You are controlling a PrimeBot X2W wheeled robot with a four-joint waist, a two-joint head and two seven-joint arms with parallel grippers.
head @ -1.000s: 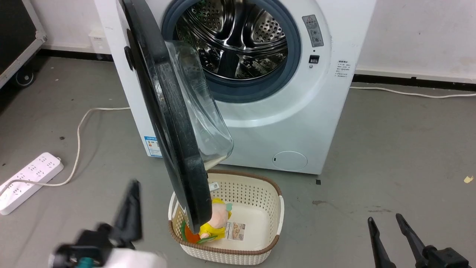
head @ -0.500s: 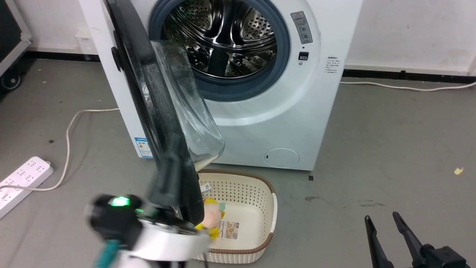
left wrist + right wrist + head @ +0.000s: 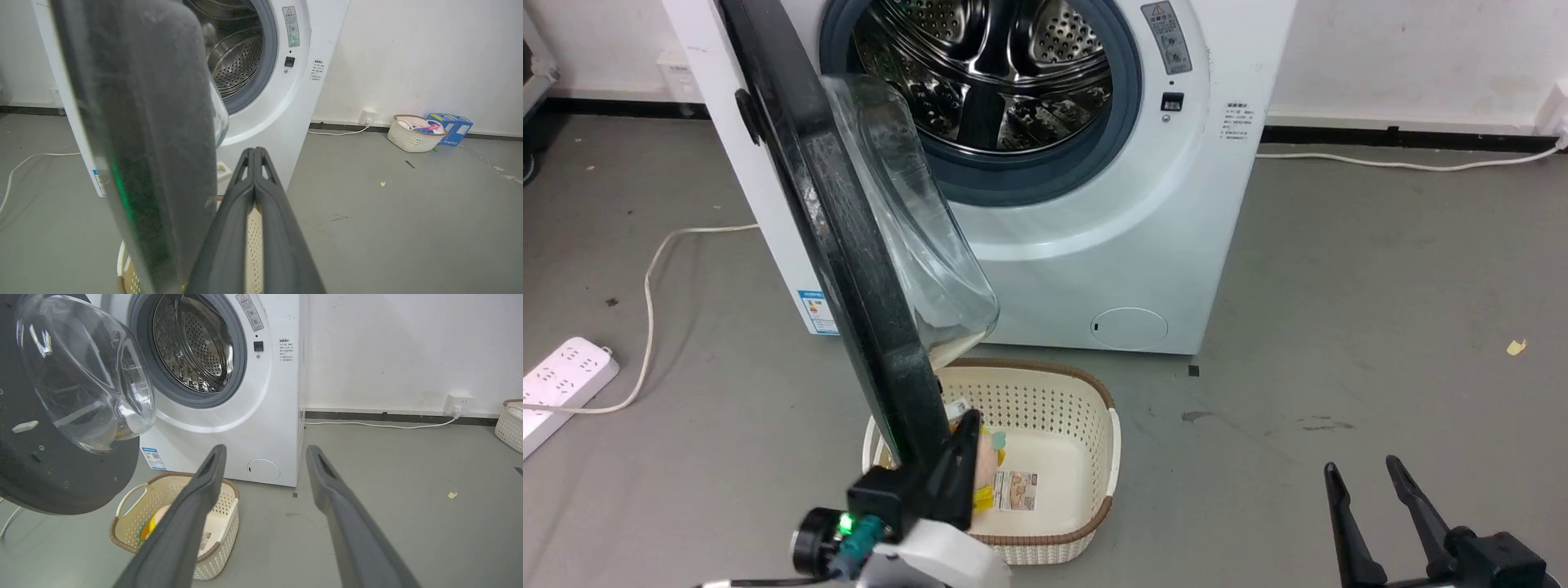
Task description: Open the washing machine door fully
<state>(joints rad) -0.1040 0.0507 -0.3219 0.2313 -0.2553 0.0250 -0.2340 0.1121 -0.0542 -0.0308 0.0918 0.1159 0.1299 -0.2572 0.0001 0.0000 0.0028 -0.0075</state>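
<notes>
The white washing machine [image 3: 1094, 237] stands with its steel drum [image 3: 980, 65] exposed. Its black washing machine door [image 3: 849, 269] is swung out toward me, seen nearly edge-on, with the clear glass bowl [image 3: 907, 229] facing the drum. My left gripper [image 3: 968, 425] is shut with nothing in it, just to the right of the door's lower rim, on its inner side. In the left wrist view the shut left gripper [image 3: 254, 152] points past the door [image 3: 155, 122] at its left; whether they touch is unclear. At the lower right my right gripper [image 3: 1364, 467] stands open and empty, far from the door [image 3: 61, 473].
A cream basket [image 3: 1094, 457] holding a yellow soft toy [image 3: 990, 472] sits on the floor under the door's lower edge. A white power strip [image 3: 564, 380] and cable lie at the left. Another basket [image 3: 414, 136] and a blue box [image 3: 451, 126] stand by the wall at the right.
My left gripper has swung from the door's left side, under its lower rim, to its right inner side. The camera has shifted; the door's angle looks about unchanged.
</notes>
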